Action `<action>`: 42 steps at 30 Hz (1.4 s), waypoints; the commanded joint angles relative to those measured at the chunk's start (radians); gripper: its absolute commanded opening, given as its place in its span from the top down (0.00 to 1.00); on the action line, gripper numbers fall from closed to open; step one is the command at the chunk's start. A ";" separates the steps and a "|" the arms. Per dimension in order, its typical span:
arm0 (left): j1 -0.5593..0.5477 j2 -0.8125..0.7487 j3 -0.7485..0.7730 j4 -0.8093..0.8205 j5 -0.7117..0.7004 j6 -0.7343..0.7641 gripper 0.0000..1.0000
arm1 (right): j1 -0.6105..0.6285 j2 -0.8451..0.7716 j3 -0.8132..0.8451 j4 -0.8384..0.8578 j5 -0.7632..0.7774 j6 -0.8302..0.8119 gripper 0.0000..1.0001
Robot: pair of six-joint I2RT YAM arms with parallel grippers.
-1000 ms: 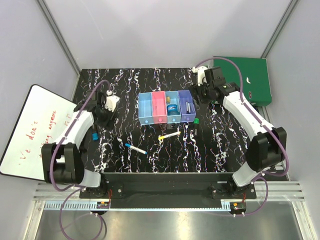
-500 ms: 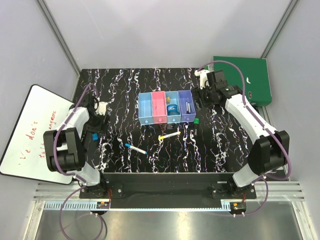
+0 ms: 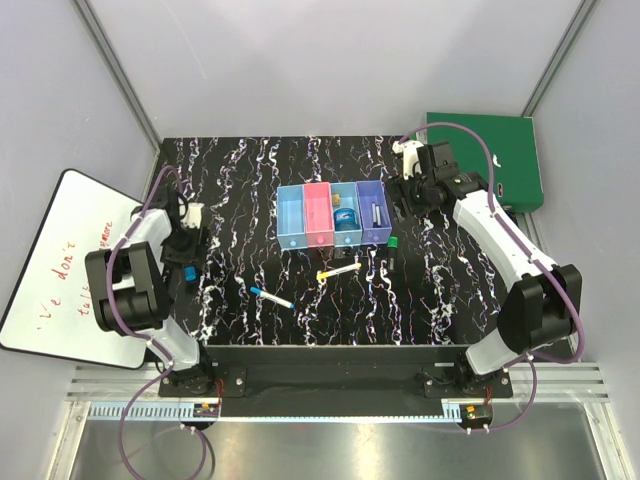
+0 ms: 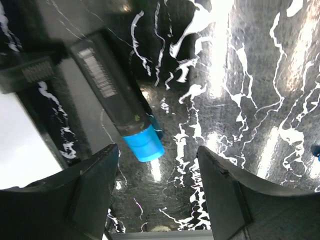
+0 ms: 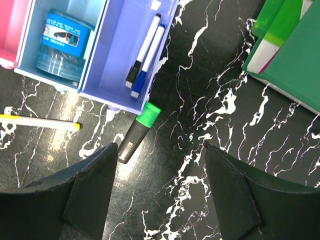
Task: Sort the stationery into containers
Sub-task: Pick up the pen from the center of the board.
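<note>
I count one row of four joined bins: light blue, pink, light blue, purple. Inside it are one round blue object, in the second light blue bin, and two white markers in the purple bin. Four items lie loose on the table: a green-capped dark marker just off the purple bin's near corner, a yellow-and-white pen near the row's front, a blue-capped white marker further toward me, and a blue-capped dark marker well left of the row. My left gripper hangs over that last one, fingers spread, holding nothing. My right gripper, just right of the row, is spread wide and empty too.
</note>
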 commanded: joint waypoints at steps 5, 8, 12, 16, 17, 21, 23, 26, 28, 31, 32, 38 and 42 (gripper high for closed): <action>0.034 0.008 0.019 0.023 -0.027 -0.017 0.32 | -0.006 0.017 0.087 0.029 -0.026 0.007 0.22; 0.043 0.038 0.018 0.039 -0.032 -0.021 0.32 | -0.006 0.011 0.081 0.029 -0.029 0.010 0.22; 0.051 0.092 0.044 0.045 -0.041 -0.021 0.32 | -0.007 -0.002 0.070 0.029 -0.029 0.015 0.22; 0.055 0.135 0.074 0.043 -0.050 -0.015 0.35 | -0.006 -0.009 0.072 0.030 -0.036 0.021 0.22; 0.055 0.141 0.078 0.043 -0.049 -0.014 0.36 | -0.006 -0.009 0.075 0.029 -0.035 0.022 0.22; 0.055 0.184 0.100 0.042 -0.045 -0.012 0.55 | -0.006 -0.008 0.083 0.035 -0.041 0.030 0.22; 0.055 0.198 0.100 0.040 -0.041 -0.018 0.72 | -0.004 -0.005 0.087 0.036 -0.043 0.034 0.22; 0.055 0.216 0.095 0.034 -0.030 -0.026 0.94 | -0.006 -0.002 0.093 0.036 -0.041 0.035 0.22; 0.055 0.219 0.089 0.036 -0.027 -0.023 1.00 | -0.006 0.000 0.098 0.036 -0.040 0.033 0.22; 0.048 0.213 0.083 0.033 -0.019 -0.012 1.00 | -0.006 0.006 0.100 0.041 -0.040 0.033 0.22; 0.045 0.200 0.081 0.031 -0.016 -0.006 1.00 | -0.006 0.006 0.098 0.043 -0.040 0.033 0.22; 0.000 0.111 0.113 0.007 0.045 0.023 1.00 | -0.006 0.005 0.106 0.047 -0.044 0.033 0.22; -0.040 0.029 0.141 -0.006 0.106 0.065 1.00 | -0.007 0.009 0.122 0.047 -0.059 0.030 0.21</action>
